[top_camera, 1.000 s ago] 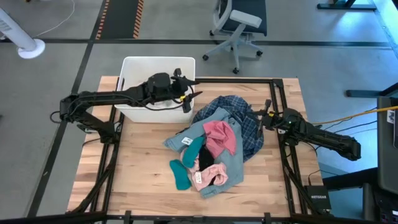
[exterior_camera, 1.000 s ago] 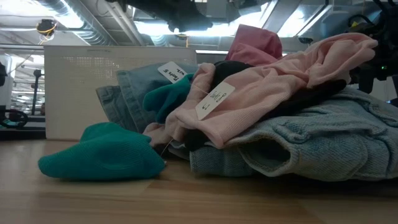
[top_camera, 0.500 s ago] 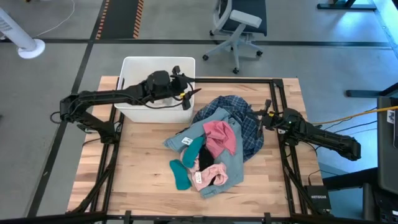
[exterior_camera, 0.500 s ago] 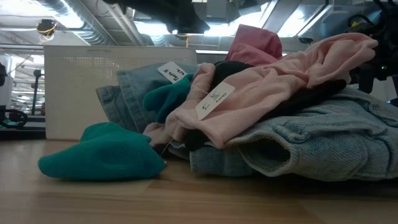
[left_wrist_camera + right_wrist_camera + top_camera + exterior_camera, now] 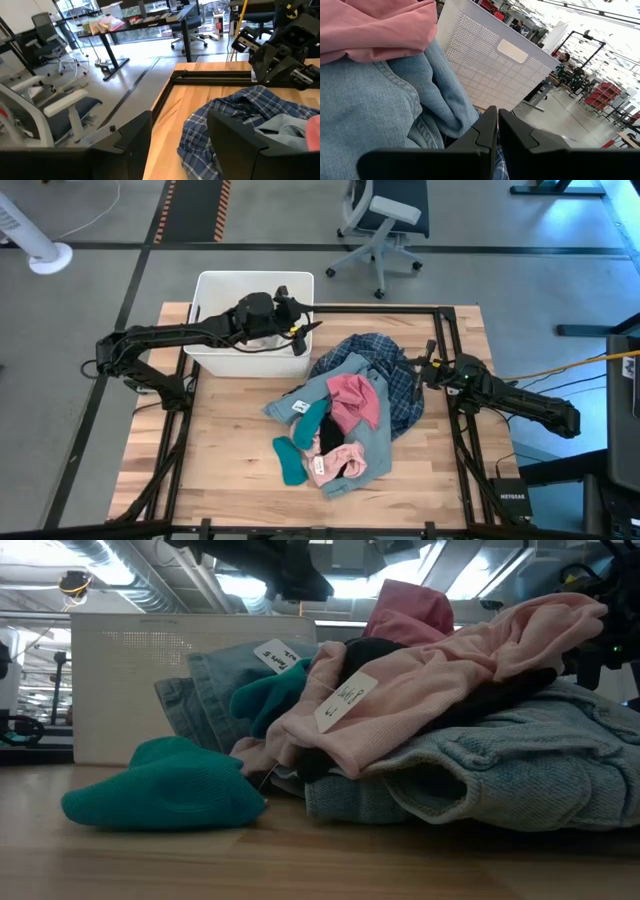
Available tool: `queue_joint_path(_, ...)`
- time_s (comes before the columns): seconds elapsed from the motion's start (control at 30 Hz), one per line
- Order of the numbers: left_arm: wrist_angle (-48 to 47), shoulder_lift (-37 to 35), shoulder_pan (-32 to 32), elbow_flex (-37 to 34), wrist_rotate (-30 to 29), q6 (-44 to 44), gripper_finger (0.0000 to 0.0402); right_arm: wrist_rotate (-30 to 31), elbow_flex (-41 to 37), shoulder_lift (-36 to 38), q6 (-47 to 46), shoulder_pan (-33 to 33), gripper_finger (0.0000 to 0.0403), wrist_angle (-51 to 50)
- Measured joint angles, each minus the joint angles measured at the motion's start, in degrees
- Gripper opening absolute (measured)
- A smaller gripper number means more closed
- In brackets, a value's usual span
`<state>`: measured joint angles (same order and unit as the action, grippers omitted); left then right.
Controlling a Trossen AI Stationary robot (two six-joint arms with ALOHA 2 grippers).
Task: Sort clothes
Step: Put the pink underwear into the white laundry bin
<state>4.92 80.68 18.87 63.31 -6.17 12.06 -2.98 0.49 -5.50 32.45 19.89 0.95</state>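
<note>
High view had the clothes (image 5: 340, 418) piled mid-table beside the white bin (image 5: 215, 290). Left hand (image 5: 304, 328) hung over the bin's corner, fingers apart, empty. Right hand (image 5: 421, 375) sat closed at the pile's edge, gripping nothing.

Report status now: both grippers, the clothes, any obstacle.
Left gripper open, empty, above white bin. Right gripper shut, at plaid shirt. Clothes pile on table, unsorted. No obstacle seen.

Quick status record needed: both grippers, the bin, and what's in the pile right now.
left gripper: open, empty, over the white bin's near right corner
right gripper: shut, at the pile's right edge beside the plaid shirt
white bin: far left of table
pile: denim, pink piece, teal socks, black piece, mid-table
</note>
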Motion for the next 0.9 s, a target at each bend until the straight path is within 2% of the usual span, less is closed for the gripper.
queue_joint_path(0.37,-11.72,0.0,-2.19,0.0,0.02,-1.51,0.0186,0.0,0.0,-0.02,0.01,0.0,0.0035,0.0)
queue_joint_path(0.57,-14.61,-0.01,-2.71,0.0,0.06,-3.32,0.0186,0.0,0.0,-0.01,0.0,0.01,0.0035,0.0)
queue_joint_path(0.63,-15.78,0.36,-3.11,0.0,1.84,-3.94,0.0186,0.0,0.0,-0.01,0.01,0.0,0.0035,0.0)
queue_joint_path(0.77,-13.0,1.73,-3.8,0.0,9.7,-5.21,0.0186,0.0,0.0,-0.01,0.01,-0.01,0.0035,0.0)
queue_joint_path(0.9,-5.1,2.79,-4.27,-0.09,10.7,-5.7,0.0186,0.0,0.0,-0.02,0.01,-0.01,0.0035,0.0)
